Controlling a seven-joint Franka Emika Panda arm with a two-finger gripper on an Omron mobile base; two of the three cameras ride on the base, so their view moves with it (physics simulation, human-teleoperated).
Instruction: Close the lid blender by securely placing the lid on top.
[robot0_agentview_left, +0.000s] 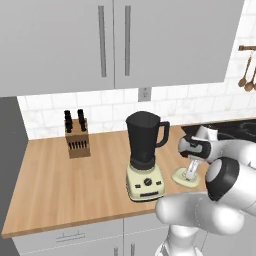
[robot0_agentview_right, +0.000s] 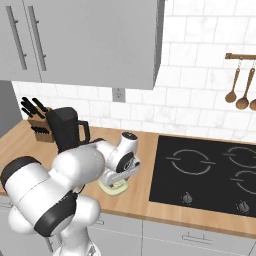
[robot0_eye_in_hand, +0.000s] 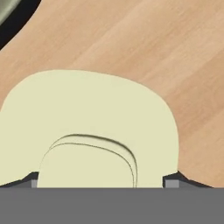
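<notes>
Pincer (robot0_eye_in_hand: 100, 183) is sitting low over the lid (robot0_eye_in_hand: 87, 118), its two dark tips flanking the raised square knob (robot0_eye_in_hand: 87, 164) with a gap on the right side only, so the jaws are wide and nothing is being held yet. From the left base view, the pincer (robot0_agentview_left: 190, 171) is reaching down onto the lid (robot0_agentview_left: 185, 178), which is lying flat on the wooden worktop (robot0_agentview_left: 60, 190) just right of the blender (robot0_agentview_left: 145, 157). For a sound grasp, the fingers should be closing squarely on the knob's flat sides, kept centred so the disc is not tipping when lifted. Beyond the lid, the blender's dark jar is standing open, so the lid will be needing a lift well above its rim. Farther back, left of the blender, a knife block (robot0_agentview_left: 77, 136) is standing against the tiled wall.
</notes>
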